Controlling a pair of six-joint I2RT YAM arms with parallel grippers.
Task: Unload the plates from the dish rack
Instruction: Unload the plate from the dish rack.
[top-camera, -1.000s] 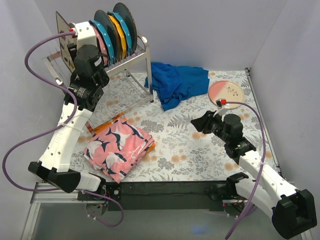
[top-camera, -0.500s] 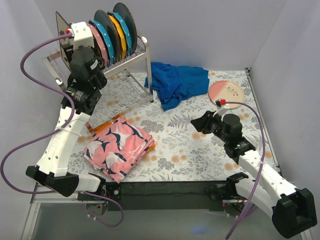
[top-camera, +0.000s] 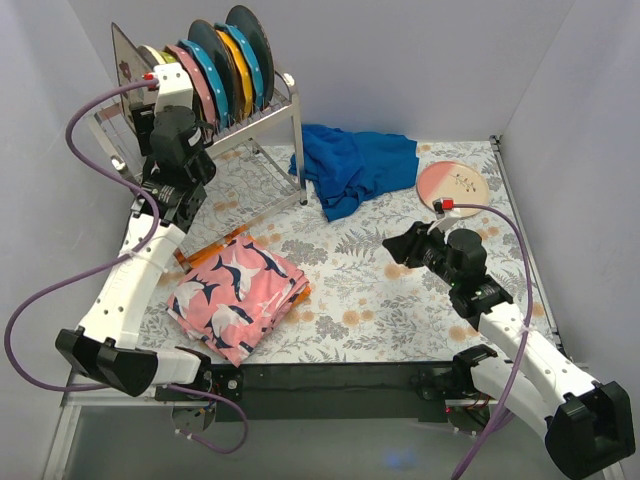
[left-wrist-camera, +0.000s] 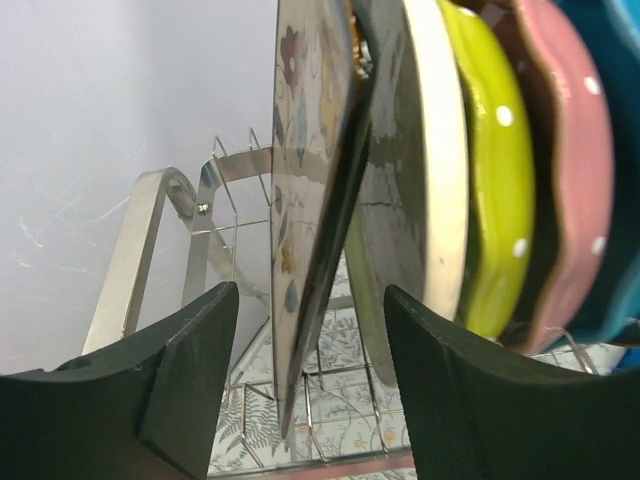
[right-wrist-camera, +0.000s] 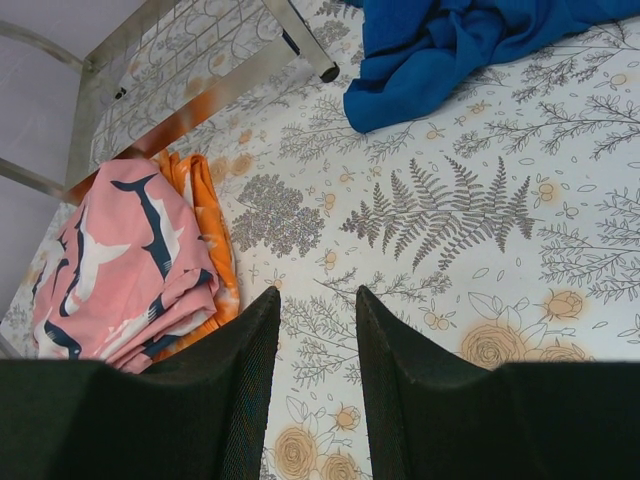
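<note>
Over the last second the left gripper (left-wrist-camera: 307, 330) lowered at the dish rack (left-wrist-camera: 145, 240) and widened. Its jaws straddled the racked square floral plate (left-wrist-camera: 305, 130), apparently without contact. The right gripper (right-wrist-camera: 317, 330) hung part-open and empty. Grasp not yet made.

Plates (top-camera: 237, 58) — about nine racked, one lying flat; one dish rack (top-camera: 278, 108); three cloths (top-camera: 355, 165).

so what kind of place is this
Likely a robot test cell staged as a kitchen: bare walls around a floral table cover, a rack of plates, a left arm and right arm.
</note>
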